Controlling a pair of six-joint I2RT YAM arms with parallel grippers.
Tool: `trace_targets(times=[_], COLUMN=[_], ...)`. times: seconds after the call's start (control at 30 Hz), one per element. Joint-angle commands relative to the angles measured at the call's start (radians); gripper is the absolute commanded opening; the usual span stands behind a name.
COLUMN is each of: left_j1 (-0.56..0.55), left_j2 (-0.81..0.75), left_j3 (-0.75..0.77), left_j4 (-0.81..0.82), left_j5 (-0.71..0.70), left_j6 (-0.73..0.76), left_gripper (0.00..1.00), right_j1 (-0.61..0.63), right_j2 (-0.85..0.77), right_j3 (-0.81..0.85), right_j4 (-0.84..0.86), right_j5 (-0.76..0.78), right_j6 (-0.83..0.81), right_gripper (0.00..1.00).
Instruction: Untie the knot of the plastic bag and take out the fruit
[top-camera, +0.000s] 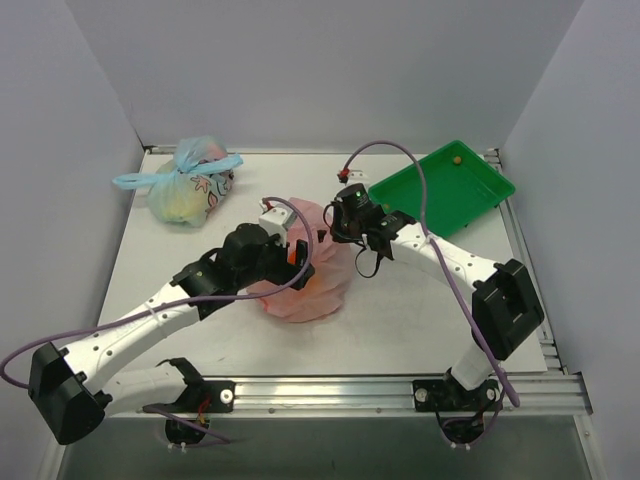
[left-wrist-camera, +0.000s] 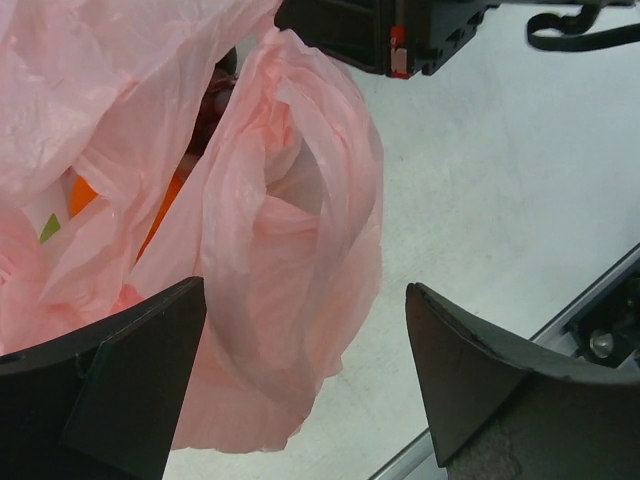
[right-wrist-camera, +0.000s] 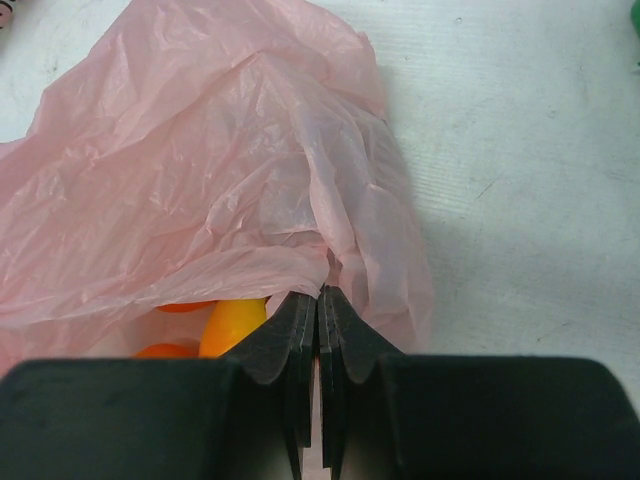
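Bag (top-camera: 300, 290) lies centre scene. Your right gripper (right-wrist-camera: 320, 300) is clamped on film at its right edge. Left gripper (left-wrist-camera: 305, 292) gapes apart around a loose fold. Film looks thin, limp and tear-prone, so pinch a bunched rim. Fruit (right-wrist-camera: 232, 322) sits inside.

The bag (top-camera: 315, 300) is thin, translucent pink plastic, crinkled and slumped in a heap mid-way across the table (top-camera: 420, 320), with loose folds standing at its top. Fruit lies inside. Orange pieces (left-wrist-camera: 82, 195) and a dark one (left-wrist-camera: 208, 105) show through a gap, and a yellow-orange one (right-wrist-camera: 233, 322) shows under the film's edge.
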Motion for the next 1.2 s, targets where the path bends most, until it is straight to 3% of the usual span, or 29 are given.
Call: trace_targets(times=[0.0,0.13,0.37,0.57,0.7,0.8,0.83,0.9,0.93,1.03,1.17], left_j1=[-0.015,-0.038,-0.215,-0.23,-0.239,-0.247,-0.247,-0.247,-0.246,-0.243,-0.232], left_j2=[0.049,0.086,0.097,0.019,0.016,0.007,-0.002,-0.033,-0.044,-0.088,-0.131], left_j3=[-0.02,-0.085,-0.209,-0.322,-0.318,-0.295,-0.272,-0.246,-0.211,-0.154,-0.051], left_j4=[0.065,0.093,0.084,0.07,0.029,0.019,0.013,-0.002,-0.01,-0.048,-0.105], left_j5=[-0.038,-0.012,0.047,0.11,0.144,0.144,0.13,0.103,0.086,0.023,-0.06], left_j6=[0.055,0.031,-0.055,-0.156,-0.152,-0.146,-0.144,-0.147,-0.147,-0.15,-0.153], left_gripper=[0.92,0.92,0.81,0.75,0.74,0.81,0.88,0.93,0.97,0.97,0.97], right_j1=[0.008,0.006,-0.066,-0.17,-0.167,-0.153,-0.147,-0.121,-0.109,-0.06,0.023], right_j2=[-0.001,0.017,0.098,0.21,0.239,0.209,0.193,0.135,0.114,0.025,-0.084], right_j3=[0.011,0.026,0.132,0.27,0.354,0.358,0.347,0.299,0.283,0.198,0.106], right_j4=[0.011,0.011,0.008,-0.022,-0.068,-0.088,-0.092,-0.106,-0.112,-0.137,-0.172], right_j5=[0.006,0.006,-0.037,-0.097,-0.097,-0.123,-0.119,-0.105,-0.097,-0.045,0.061], right_j6=[-0.004,-0.01,0.002,0.076,0.038,0.003,-0.007,-0.033,-0.039,-0.044,-0.035], right_gripper=[0.0,0.0,0.0,0.0,0.0,0.1,0.19,0.3,0.42,0.59,0.62])
